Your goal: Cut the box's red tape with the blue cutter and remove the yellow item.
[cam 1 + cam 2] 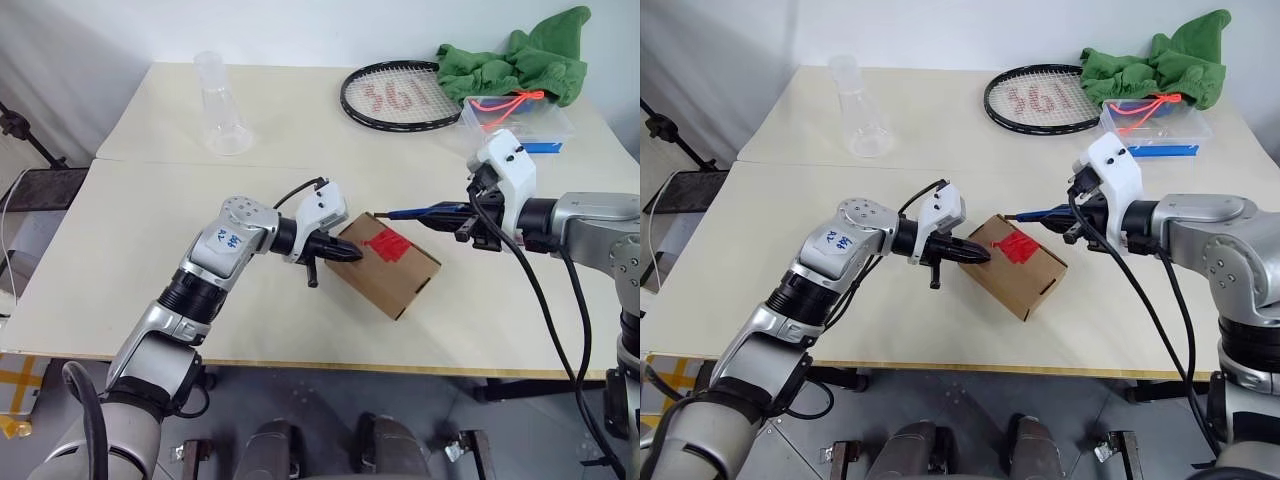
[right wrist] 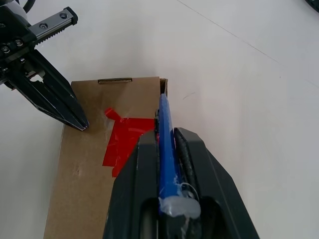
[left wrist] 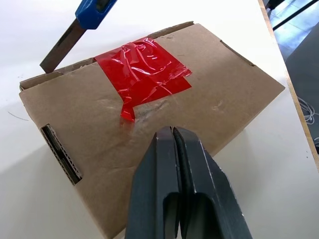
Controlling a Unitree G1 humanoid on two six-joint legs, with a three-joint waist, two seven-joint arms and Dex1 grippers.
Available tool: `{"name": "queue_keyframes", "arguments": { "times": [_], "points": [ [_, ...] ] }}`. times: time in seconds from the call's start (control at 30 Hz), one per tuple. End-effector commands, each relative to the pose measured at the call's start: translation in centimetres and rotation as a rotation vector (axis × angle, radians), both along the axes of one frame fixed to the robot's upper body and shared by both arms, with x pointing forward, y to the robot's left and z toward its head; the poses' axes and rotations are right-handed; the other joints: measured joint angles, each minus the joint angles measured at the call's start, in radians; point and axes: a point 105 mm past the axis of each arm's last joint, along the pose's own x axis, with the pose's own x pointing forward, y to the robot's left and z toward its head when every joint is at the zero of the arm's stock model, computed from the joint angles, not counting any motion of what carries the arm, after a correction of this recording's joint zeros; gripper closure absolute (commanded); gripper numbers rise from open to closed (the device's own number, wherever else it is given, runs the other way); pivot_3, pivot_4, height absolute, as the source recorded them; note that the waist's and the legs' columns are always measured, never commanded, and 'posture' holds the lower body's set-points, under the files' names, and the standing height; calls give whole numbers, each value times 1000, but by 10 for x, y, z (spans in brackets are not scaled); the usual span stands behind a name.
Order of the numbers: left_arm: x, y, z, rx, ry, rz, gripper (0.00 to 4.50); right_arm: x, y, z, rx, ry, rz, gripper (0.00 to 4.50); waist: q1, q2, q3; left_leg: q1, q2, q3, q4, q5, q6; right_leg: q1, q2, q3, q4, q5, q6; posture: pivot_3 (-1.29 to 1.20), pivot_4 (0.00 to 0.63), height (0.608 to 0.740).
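**Cutter at the box edge, left jaws pressing the top**

A pale counter [image 1: 140, 250] made of two boards carries everything, with grey floor showing below its front edge.

The left jaws [image 1: 340, 254] are pressed together, tips resting on the top of the box [image 1: 400, 275] at its near-left side, just short of the red tape [image 1: 390, 244]. The right jaws [image 1: 458, 213] pinch the blue cutter [image 1: 418, 212] along its handle, with the blade end reaching toward the box's far edge, at the seam just beyond the tape. From the left wrist view the blade [image 3: 62, 45] angles down to the box's rim; whether it touches the cardboard cannot be told.

The box lies flat, flaps closed, the tape wrinkled across its top with one corner lifted. The yellow item shows below the counter's near-left corner.

Beyond the box, toward the far side of the counter, lies a racket [image 1: 400, 95]. To the right of the racket is a green cloth [image 1: 520, 60], and in front of the cloth a clear container [image 1: 515, 120] with an orange cord [image 1: 505, 102] on it. Far left of the box stands a clear flask [image 1: 222, 105].
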Motion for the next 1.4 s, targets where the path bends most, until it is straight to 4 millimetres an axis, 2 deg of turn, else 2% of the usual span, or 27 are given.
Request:
{"name": "queue_keyframes", "arguments": {
  "times": [0.03, 0.13, 0.23, 0.53, 0.93, 1.17, 1.4],
  "points": [
    [4, 3, -6, 40, 4, 27, 4448, -3, 0, 12, -5, -54, 8, 4359, 0, 0, 0, 0, 0, 0, 0, 0, 0, 0, 0, 0, 0, 0, 0, 0, 150, 740],
    [4, 3, -6, 40, 4, 28, 4448, -2, -1, 24, 16, -90, 1, 4359, 0, 0, 0, 0, 0, 0, 0, 0, 0, 0, 0, 0, 0, 0, 0, 0, 150, 740],
    [4, 3, -7, 41, 5, 26, 4448, -4, 3, 27, 25, -95, 25, 4359, 0, 0, 0, 0, 0, 0, 0, 0, 0, 0, 0, 0, 0, 0, 0, 0, 150, 740],
    [4, 3, -6, 42, 4, 25, 4448, -4, 0, 9, -7, -47, 16, 4359, -1, 0, 0, 0, 0, 0, 1, 0, 0, 0, 0, 0, 1, 0, 0, 0, 150, 740],
    [4, 3, -7, 43, 2, 24, 4448, -6, -6, 3, -41, -18, 5, 4359, 0, 0, 0, 0, 0, 0, 3, 0, 0, 0, 0, 0, 2, 0, 0, 0, 150, 740],
    [3, 2, -7, 42, 3, 18, 4448, 3, -11, 11, 1, -53, -34, 4359, 0, 0, 0, 0, 0, 0, 4, 0, 0, 0, 0, 0, 3, 0, 0, 0, 150, 740],
    [1, 3, -8, 47, 2, 12, 4448, 3, -16, 1, -4, -28, -51, 4359, 0, 0, 0, 0, 0, 0, 5, 0, 0, 0, -1, 1, 4, 0, 0, 0, 150, 740]
  ]
}}
